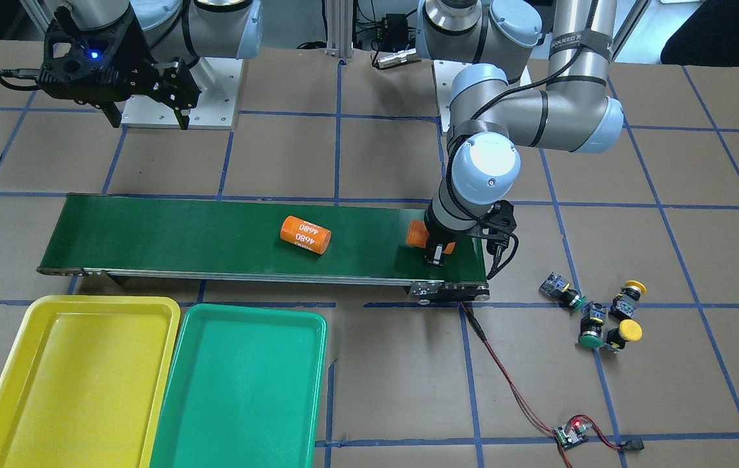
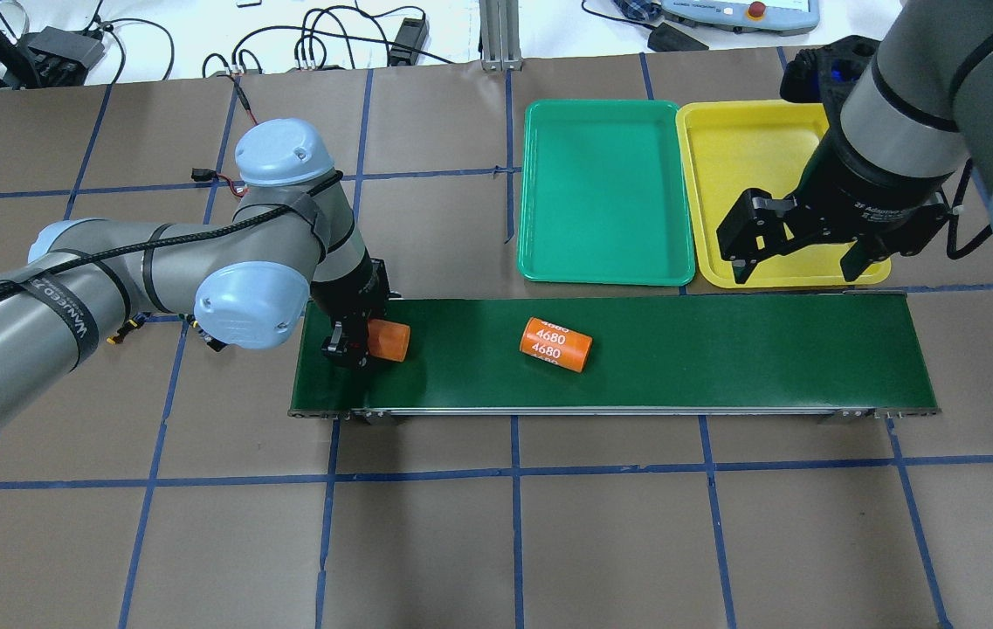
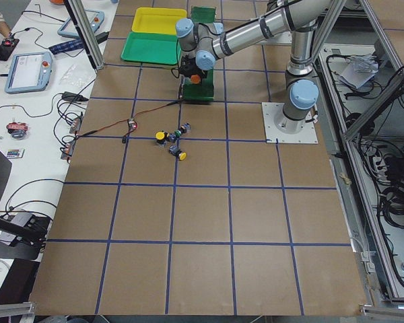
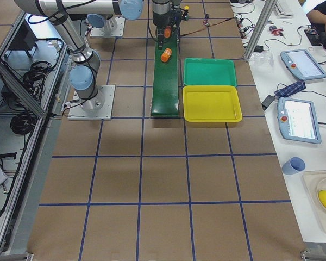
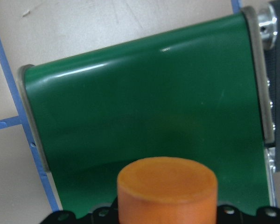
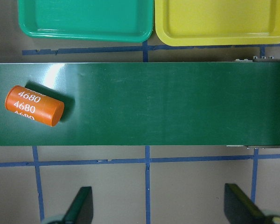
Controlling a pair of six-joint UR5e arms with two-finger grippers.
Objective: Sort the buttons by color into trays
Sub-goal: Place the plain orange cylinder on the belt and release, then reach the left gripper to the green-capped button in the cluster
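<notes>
1. While hanging low at centre-right of the front-facing view, releasing the cylinder (image 1: 416, 233) from the left gripper (image 1: 435, 252), fingers opening around its orange body over the right end of the conveyor belt (image 1: 181, 234). Same cylinder's flat round end at bottom centre of the left wrist view.
2. Upper left of the front-facing view, further up the frame than the belt's left end: right gripper (image 1: 148, 120), released, black fingers spread wide.
3. Lower right of that view, on the table (image 1: 408, 390) and well apart from the belt's end: buttons (image 1: 591, 338), bunched close together. Black-grey bodies with blue touches, round mushroom caps, lying on their sides or tilted.
4. Count of buttons: four, two yellow-capped and two green-capped. Yellow pair on the right of the cluster, green pair on the left.
5. Lower left, side by side and nearly touching: yellow tray (image 1: 70, 377) toward the frame's corner, green tray (image 1: 239, 390) just to its right. Both shallow, glossy, round-cornered. Count of trays: two.
6. Middle of the belt: loose cylinder (image 1: 305, 234), orange, lying on its side, printed "4680" in white, repeated around the body. Count of orange cylinders: two.
7. Bottom right: small circuit board (image 1: 570, 434) with a red light lit, tied by a red-and-black wire (image 1: 505, 370) to the belt's right end.
</notes>
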